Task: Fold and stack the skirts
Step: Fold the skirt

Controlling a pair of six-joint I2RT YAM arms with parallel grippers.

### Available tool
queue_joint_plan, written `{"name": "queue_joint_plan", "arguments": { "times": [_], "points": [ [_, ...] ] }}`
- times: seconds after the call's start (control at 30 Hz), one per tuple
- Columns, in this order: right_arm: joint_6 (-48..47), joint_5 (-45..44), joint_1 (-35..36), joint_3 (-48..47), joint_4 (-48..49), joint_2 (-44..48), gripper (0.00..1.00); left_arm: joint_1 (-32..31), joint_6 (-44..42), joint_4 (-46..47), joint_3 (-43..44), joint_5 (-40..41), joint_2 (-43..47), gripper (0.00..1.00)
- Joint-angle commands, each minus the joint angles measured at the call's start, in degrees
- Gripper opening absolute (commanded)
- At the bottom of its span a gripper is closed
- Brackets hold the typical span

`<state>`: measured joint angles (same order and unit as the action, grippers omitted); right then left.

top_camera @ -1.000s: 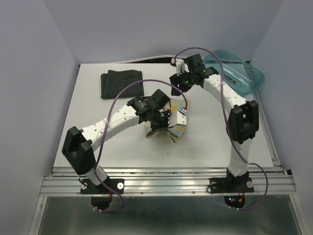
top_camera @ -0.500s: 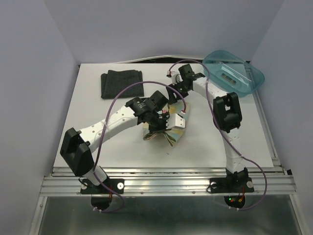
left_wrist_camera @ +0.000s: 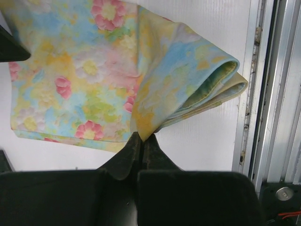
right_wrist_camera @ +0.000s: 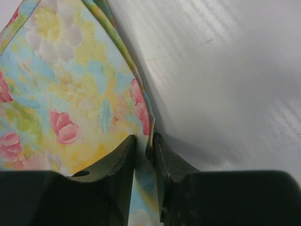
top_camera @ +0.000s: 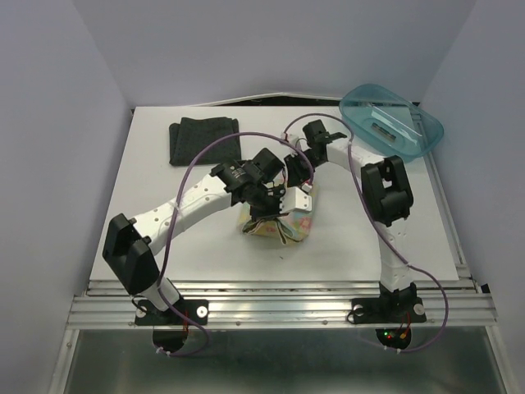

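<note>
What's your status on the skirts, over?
Left gripper shut on the pastel yellow floral cloth skirt, partly folded. Right gripper pinching its edge. Dark charcoal knit skirt folded far left, apart. Nothing in the way.

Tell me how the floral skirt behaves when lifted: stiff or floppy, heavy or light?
Probably floppy: the floral skirt sags in soft rounded folds where the left gripper pinches it. Likely light: the cloth looks thin in the right gripper. Its loose fold may open.

White table [top_camera: 344,246], lavender walls [top_camera: 49,123], aluminium front rail [top_camera: 279,304]
</note>
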<state>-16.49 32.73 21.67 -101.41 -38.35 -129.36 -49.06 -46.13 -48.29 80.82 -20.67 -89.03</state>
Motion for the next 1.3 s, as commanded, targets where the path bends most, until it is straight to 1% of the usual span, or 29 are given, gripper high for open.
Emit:
{"name": "queue_joint_plan", "arguments": {
  "times": [0.0,0.33,0.57,0.7,1.07,1.23,1.27],
  "points": [
    [-1.79,4.44,0.57,4.98,-0.33,3.32,0.28,-0.25,0.34,-0.14,4.35,1.68,-0.88,0.0],
    [-2.49,8.66,2.93,11.84,0.64,6.75,0.28,0.01,-0.72,5.83,6.19,6.42,-4.91,0.0],
    [-2.06,10.6,4.08,13.43,0.73,7.37,0.28,0.19,-2.12,10.23,5.85,8.27,-6.76,0.0],
    [-1.79,11.56,4.08,13.51,0.82,7.37,0.28,0.37,-3.08,12.95,3.31,9.41,-7.29,0.0],
    [-1.62,14.29,4.08,14.04,0.82,7.02,0.29,0.72,-3.97,25.35,-4.35,13.54,-7.2,0.0],
    [-1.62,14.38,4.08,14.04,0.73,6.75,0.29,1.16,-3.09,28.95,-6.72,14.33,-8.0,0.0],
    [-1.79,14.55,4.08,14.13,0.73,6.67,0.29,1.24,-2.74,30.87,-7.77,14.6,-8.08,0.0]
  ]
}}
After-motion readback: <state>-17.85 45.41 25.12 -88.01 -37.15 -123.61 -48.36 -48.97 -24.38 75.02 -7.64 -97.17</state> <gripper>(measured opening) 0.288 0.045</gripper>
